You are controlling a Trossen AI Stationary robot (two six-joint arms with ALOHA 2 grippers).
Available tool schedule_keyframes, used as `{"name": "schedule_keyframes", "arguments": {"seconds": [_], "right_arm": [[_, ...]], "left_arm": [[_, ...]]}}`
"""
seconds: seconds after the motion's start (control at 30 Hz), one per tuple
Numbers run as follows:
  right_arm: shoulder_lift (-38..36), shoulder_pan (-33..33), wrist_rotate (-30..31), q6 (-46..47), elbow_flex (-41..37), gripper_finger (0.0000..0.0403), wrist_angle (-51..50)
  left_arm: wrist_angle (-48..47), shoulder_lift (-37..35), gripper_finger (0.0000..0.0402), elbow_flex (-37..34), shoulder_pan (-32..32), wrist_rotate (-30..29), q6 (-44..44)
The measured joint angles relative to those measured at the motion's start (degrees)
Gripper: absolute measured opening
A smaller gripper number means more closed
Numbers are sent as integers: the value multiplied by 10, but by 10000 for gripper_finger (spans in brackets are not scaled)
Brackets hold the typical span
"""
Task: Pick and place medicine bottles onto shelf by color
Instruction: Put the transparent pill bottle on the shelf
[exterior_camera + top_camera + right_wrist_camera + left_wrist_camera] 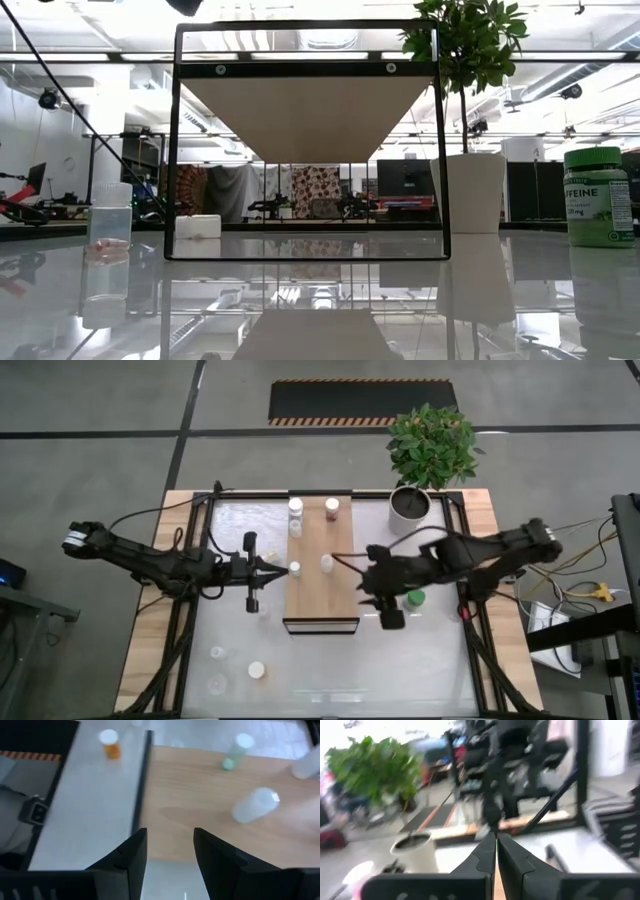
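- Medicine bottles: five on the shelf (320, 585), including a white-capped bottle (332, 509) with maroon contents at the far end; green bottle (415, 599) on the table beside it.
- Right gripper (356, 568) at the shelf's right edge, jaws spread, empty: looks between picks.
- Left gripper (279, 568) pressed together, waiting left of the shelf.
- Next: probably the green bottle.

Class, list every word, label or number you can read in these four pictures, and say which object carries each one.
"FFEINE": large white letters on the label of the green bottle at the right edge of the low view; the first letters are out of sight around the bottle's left side.
Smaller print under that word: too small to read.
High view and both wrist views: no text can be read.
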Motion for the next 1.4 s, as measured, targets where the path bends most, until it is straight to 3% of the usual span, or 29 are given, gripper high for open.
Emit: {"name": "schedule_keyframes", "arguments": {"seconds": [0.07, 0.2, 0.33, 0.43, 0.57, 0.7, 1.4], "right_arm": [[-25, 17, 0, 0, -42, 150, 31], [-62, 34, 0, 4, -107, 150, 72], [-86, 39, 1, 4, -147, 150, 92], [-94, 39, 1, 3, -167, 150, 97], [-96, 39, 1, 0, -179, 150, 103], [-96, 39, 1, -1, -188, 150, 107], [-96, 39, 1, 4, -195, 150, 118]], "left_arm": [[-52, -8, 1, 5, 0, -41, -24], [-247, -36, 28, 50, 2, -107, -123], [-423, -44, 85, 68, 5, -161, -216], [-488, -40, 140, 56, 22, -174, -276], [-502, -14, 209, 28, 44, -176, -291], [-502, 14, 247, 5, 68, -170, -252], [-461, 188, 253, -3, 204, -83, -215]]}}
